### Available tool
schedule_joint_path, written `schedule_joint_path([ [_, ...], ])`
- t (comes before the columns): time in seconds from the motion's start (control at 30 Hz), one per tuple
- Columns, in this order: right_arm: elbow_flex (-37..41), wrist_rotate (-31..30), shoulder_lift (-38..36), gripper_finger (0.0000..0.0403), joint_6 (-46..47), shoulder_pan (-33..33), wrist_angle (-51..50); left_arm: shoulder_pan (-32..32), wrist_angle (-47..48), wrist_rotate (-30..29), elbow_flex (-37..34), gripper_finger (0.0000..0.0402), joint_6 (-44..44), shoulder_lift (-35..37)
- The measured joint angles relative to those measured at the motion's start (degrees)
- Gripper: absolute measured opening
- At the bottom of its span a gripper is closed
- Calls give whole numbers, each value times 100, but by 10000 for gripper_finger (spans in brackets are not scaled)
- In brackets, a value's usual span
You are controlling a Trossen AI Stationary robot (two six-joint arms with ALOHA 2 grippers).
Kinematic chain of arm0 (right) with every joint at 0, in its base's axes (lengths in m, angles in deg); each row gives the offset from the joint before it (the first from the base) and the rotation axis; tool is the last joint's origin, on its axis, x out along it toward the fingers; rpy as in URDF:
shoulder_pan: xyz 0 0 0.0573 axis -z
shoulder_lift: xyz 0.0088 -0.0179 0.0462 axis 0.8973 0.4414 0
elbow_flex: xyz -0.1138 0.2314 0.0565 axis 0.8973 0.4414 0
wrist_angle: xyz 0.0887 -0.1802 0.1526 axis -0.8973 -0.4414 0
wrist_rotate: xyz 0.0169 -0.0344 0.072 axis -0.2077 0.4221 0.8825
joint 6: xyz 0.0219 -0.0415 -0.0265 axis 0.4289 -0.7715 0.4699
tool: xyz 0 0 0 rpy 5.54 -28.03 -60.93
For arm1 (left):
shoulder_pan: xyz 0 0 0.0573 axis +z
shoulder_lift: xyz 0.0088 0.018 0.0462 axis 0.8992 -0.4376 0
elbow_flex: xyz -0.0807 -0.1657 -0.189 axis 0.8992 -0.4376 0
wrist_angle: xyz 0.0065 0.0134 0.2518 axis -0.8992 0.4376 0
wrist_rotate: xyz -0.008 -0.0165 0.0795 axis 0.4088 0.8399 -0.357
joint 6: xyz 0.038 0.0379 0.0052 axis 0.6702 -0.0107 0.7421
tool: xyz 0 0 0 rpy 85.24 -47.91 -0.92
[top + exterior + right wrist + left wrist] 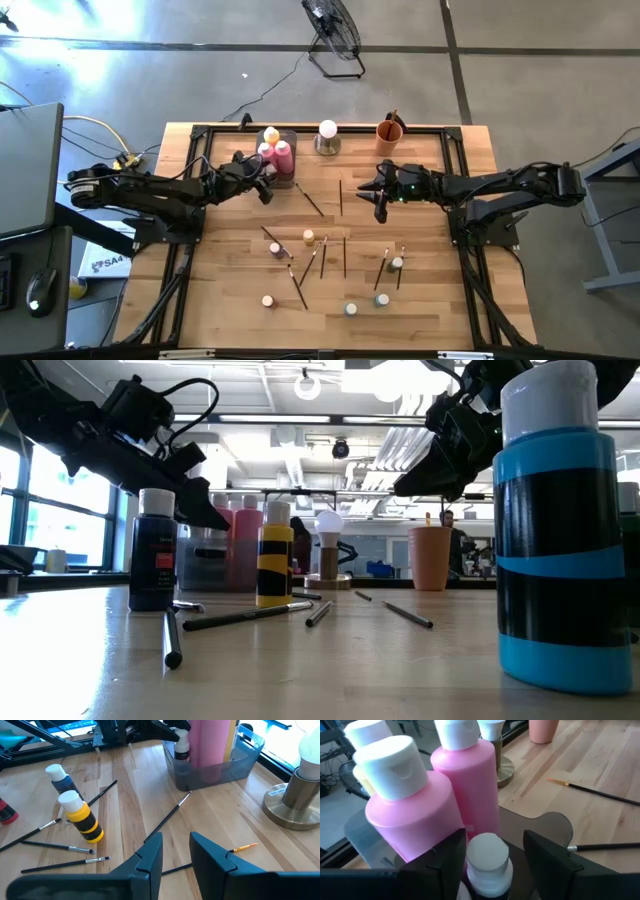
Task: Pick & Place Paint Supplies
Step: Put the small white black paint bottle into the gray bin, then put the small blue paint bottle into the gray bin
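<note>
1. Far on the left, the left gripper (264, 183) hangs at the grey tray (290, 172) by the back edge of the table (230, 320)
2. Its fingers (547, 860) stand wide apart on both sides of a tiny white-capped bottle (489, 862). I can see a gap beside the cap, so they are not squeezing it. The low part of this bottle is hidden by the gripper
3. Just behind it, two big pink bottles (415, 815) stand up in the same tray. A yellow bottle (362, 782) is almost all hidden behind them
4. Next to the tray are the white ball on a metal base (327, 133) and then the orange cup (390, 131). Something thin sticks out of the cup, but it is too small to tell what
5. In the middle of the table lie thin dark paintbrushes (344, 256), spread about, with small bottles (308, 237) standing between them. From above, their colours are hard to make out
6. The right gripper (378, 190) hangs over the table just in front of the cup. Its fingers (150, 852) have a narrow gap and hold nothing
7. In the low view, a blue bottle with black bands (555, 530) stands very close on the right, and its cap is cut off at the top
</note>
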Motion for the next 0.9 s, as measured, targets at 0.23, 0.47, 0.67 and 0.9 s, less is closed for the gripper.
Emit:
schedule_joint_path([
  [0.23, 0, 0, 0, 91, 0, 0, 0, 0, 61, 60, 259, 202, 287, -4],
  [0.47, 0, 1, 2, 91, 0, 0, 0, 0, 168, 104, 550, 203, 596, -2],
  [0.67, 0, 2, 1, 91, 0, 1, -1, 0, 800, 213, 852, 203, 614, 209],
  [0.9, 0, 2, 1, 91, 0, 1, -3, 0, 1344, 585, 1057, 203, 191, 534],
])
